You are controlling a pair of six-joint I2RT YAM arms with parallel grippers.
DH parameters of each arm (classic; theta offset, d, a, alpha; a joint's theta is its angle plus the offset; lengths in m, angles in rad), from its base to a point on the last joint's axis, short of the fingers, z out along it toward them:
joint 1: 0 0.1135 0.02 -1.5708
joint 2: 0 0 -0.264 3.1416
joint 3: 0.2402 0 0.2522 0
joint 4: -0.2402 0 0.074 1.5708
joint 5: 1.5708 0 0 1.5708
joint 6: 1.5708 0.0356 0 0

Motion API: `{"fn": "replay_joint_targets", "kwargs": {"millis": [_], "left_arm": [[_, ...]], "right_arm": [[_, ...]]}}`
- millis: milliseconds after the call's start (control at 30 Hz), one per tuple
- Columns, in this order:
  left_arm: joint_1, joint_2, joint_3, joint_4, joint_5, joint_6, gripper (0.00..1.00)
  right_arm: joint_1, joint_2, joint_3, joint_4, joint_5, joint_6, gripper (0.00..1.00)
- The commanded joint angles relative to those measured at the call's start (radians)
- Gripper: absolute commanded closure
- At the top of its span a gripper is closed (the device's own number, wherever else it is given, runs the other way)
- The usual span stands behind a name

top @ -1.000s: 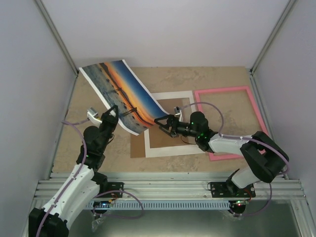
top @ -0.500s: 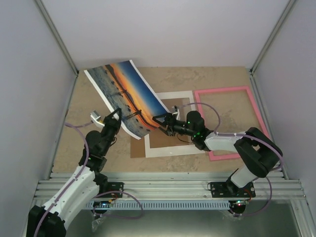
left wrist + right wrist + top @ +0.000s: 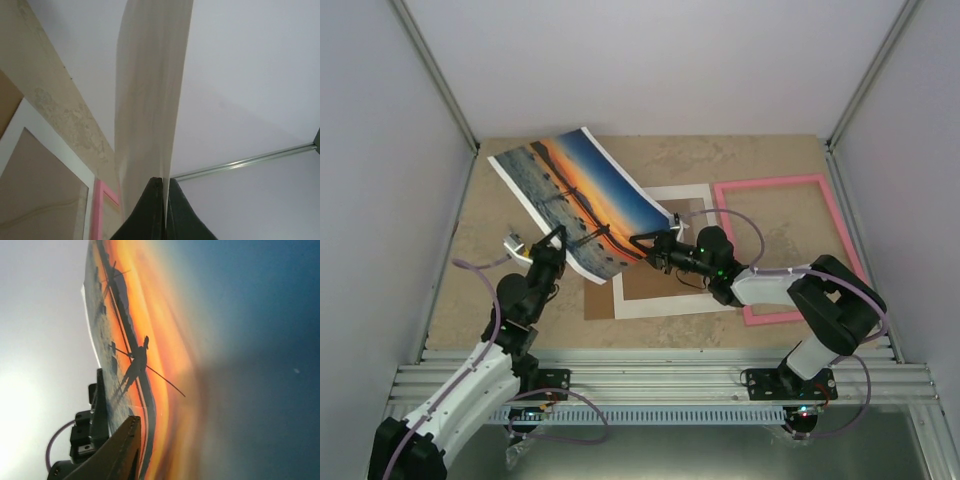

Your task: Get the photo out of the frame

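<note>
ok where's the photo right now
Top view, left of centre: the photo is held aloft by the left pincer at its near edge, its right end hiding the white mat's far-left corner.

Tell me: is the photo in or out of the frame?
Out. The left hand holds the photo in the air; the pink frame lies apart on the table.

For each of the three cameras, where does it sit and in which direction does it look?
Top external: above and behind the bases, looking down at the table; both arms show, left gripper and right gripper at the photo.
Left wrist: under the photo, looking up along its white back; its shut fingers pinch the edge.
Right wrist: close to the printed side, facing it; one own finger shows.
Shared: all three see the photo; top and left wrist also see the frame.
</note>
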Motion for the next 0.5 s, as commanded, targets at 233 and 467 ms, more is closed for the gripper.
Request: {"fn": "replay_joint_targets", "kwargs": {"millis": [233,467], "left_arm": [[-0.008,-0.094,-0.040,-0.125,-0.066,-0.060,0.94],[-0.008,-0.214,-0.027,-0.338,-0.109,-0.042,0.68]], "right_arm": [[0.003,-0.003,-0.026,0.050,0.031,-0.033,0.94],[-0.029,-0.020,0.011,-0.072,-0.051,-0.137,1.00]]}}
